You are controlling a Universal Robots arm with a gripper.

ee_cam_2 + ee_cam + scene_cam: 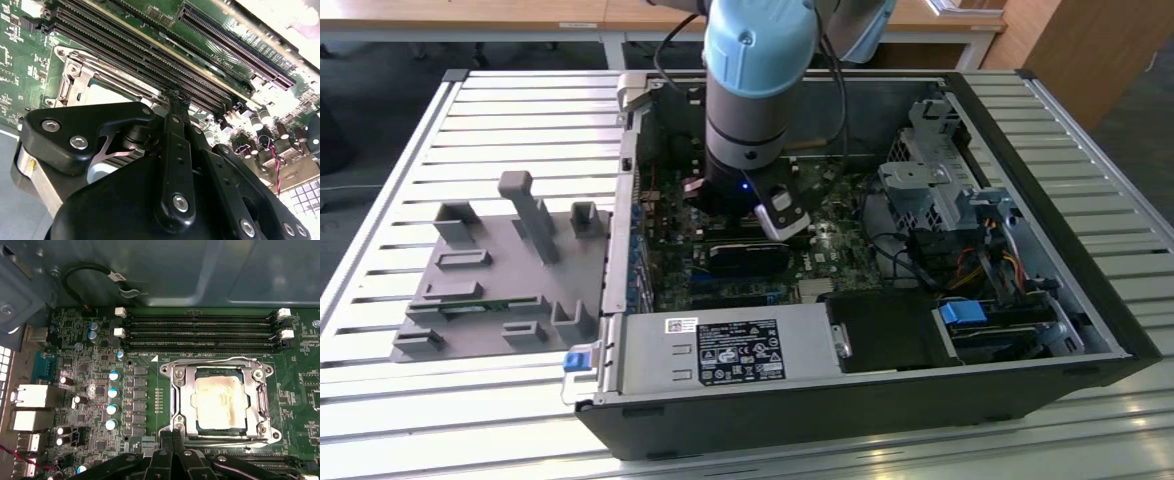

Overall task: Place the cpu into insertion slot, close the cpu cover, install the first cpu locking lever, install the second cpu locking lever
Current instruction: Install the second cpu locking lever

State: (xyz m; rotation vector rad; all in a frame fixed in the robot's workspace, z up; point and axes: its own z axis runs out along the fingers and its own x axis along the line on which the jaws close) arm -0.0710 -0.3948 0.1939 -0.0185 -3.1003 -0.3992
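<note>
Beside the slot [220, 400], cpu [221, 399] seated under the closed cover [182, 400]; gripper [172, 440] jaws seemingly pinched together, empty; a slip could scrape the board [90, 405].

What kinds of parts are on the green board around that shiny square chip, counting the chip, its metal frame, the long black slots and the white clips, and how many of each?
cpu: 1
cpu cover: 1
long black slots: 4
white clips: 4
Total: 10
</note>
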